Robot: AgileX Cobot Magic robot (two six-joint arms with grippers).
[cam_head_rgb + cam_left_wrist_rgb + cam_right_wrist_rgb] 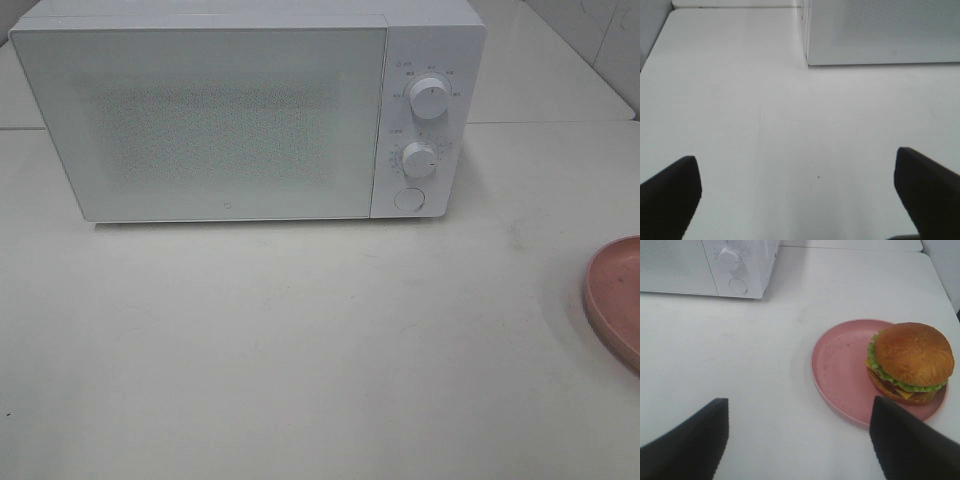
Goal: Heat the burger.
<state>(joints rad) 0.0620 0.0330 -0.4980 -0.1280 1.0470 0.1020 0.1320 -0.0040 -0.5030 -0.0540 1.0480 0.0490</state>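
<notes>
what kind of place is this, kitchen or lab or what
Probably a mock kitchen set up for robot tests: a white microwave with two dials stands on a plain white table, and a burger sits on a pink plate. Nothing else kitchen-like shows.

Glossy bun on the burger [910,362], matt pink plate [840,370], smooth white microwave [230,120]

White microwave [230,115] and pink plate [615,300] on a white bench [300,350].
The microwave's door is closed, two knobs [428,97] above a round button [408,199]; the plate lies well apart.
</notes>
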